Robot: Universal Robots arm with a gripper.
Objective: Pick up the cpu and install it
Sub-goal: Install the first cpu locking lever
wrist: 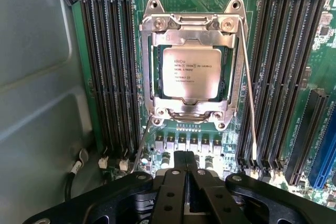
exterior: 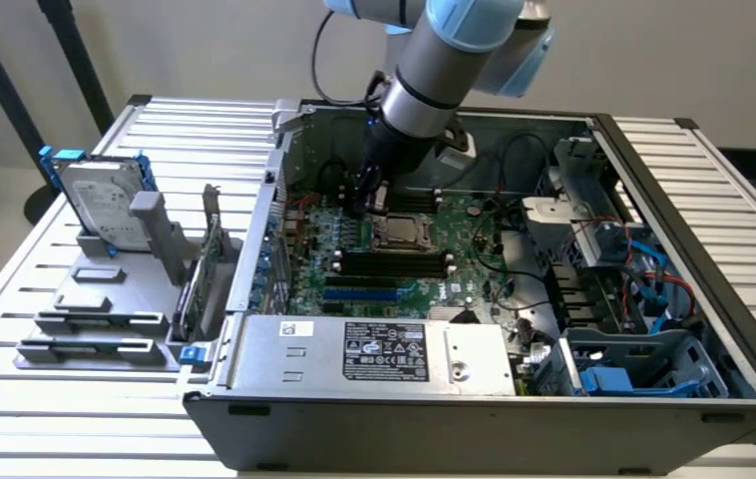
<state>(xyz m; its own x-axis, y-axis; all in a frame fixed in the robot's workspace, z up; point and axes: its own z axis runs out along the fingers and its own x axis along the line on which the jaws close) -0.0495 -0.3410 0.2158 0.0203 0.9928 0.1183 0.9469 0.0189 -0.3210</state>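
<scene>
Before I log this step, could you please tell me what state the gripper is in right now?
Gripper: closed, holding nothing; the cpu sits in its socket.

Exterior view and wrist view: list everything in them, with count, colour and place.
cpu: one, silver-grey, lying in the socket
socket frame: one, silver, around the cpu
memory slots: two banks, black, either side of the socket
motherboard: one, green, inside the case
computer case: one, dark grey, on the table
hard drive: one, silver with blue frame, upright at the exterior view's left
table: one, white, slatted
arm: one, grey and light blue, reaching into the case
pincer: one, black, shut, beside the socket
</scene>
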